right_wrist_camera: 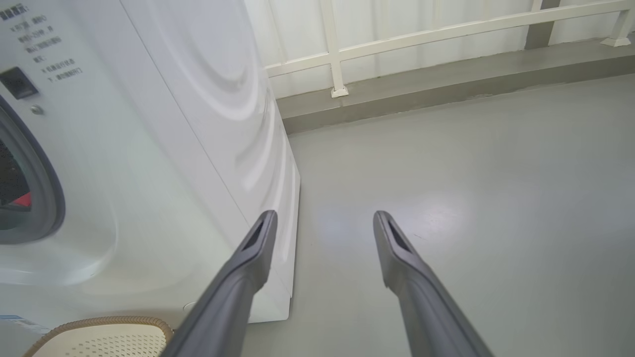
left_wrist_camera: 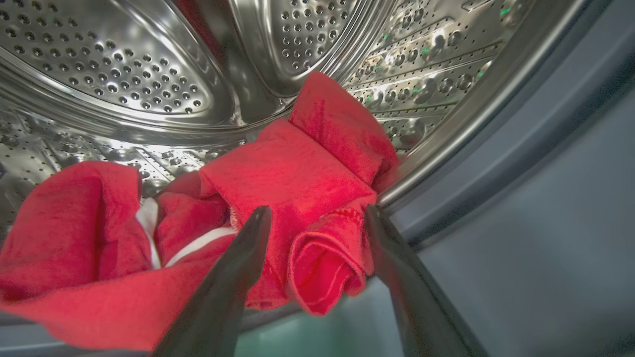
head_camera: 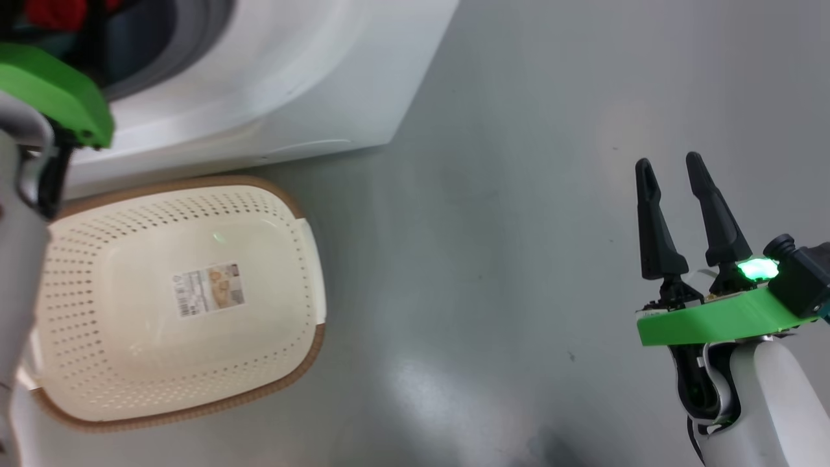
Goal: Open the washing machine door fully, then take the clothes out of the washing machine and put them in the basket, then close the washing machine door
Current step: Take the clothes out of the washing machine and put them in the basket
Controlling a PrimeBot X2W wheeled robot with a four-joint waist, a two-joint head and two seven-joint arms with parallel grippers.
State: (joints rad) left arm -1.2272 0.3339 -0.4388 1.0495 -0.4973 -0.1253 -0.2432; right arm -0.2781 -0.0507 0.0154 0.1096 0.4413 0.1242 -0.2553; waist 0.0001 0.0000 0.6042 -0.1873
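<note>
– While our left gripper (left_wrist_camera: 316, 210) reaches into the washing machine (head_camera: 292, 71), where do the clothes (left_wrist_camera: 292, 168) lie?
– Heaped low at the front of its steel drum (left_wrist_camera: 124, 74), red with white trim, one rolled fold spilling over the lip. Our jaws stand wide apart either side of that fold; nothing is pinched yet.
– And our right gripper (head_camera: 669, 159)?
– Spread wide too, holding nothing, over the grey floor (head_camera: 519, 259) well away from the washing machine.
– What could go wrong?
– We judge three things. Closing here may catch just the rolled edge, which could slip free on the way out. One finger sits just beside the washing machine's grey gasket (left_wrist_camera: 496, 163), so an off-line squeeze could nip rubber with the cloth. And the garments look tangled; pulling one may drag another, which could drop short of the basket (head_camera: 311, 363).
– Where is that?
– Just in front of the washing machine, below its opening, barcode sticker (head_camera: 209, 290) bare on its base.
– Which view tells us what?
– The left wrist view gives us fold, trim and gasket; the head view gives a scrap of red at the washing machine's mouth, yet places the basket. The right wrist view adds the washing machine's side panel and a white railing (right_wrist_camera: 332, 44) behind it.
</note>
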